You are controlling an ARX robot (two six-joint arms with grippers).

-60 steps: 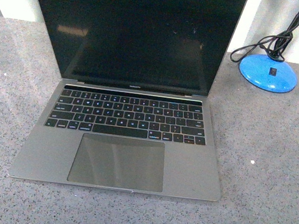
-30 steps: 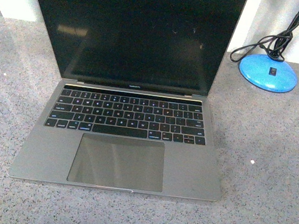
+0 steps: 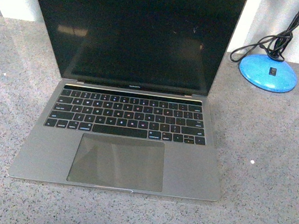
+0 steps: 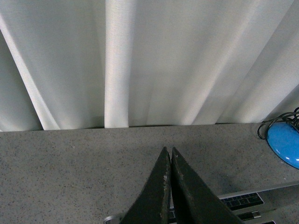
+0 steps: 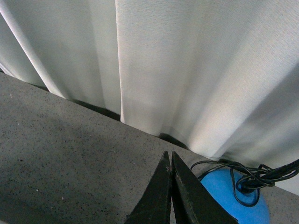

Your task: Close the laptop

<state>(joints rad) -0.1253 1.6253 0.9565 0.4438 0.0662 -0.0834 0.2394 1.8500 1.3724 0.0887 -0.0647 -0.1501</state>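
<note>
Two grippers show only in the wrist views; the left gripper is closed tip to tip, gripping nothing, above the speckled grey bench; the laptop lies open at mid-bench, its black screen raised steeply, its front edge toward the camera, with bare bench along both flanks; the blue lamp base with its looped black cable stands apart at the right rear; the right gripper is likewise closed and holds nothing, the lamp base just past its tips and the white curtain behind.
</note>
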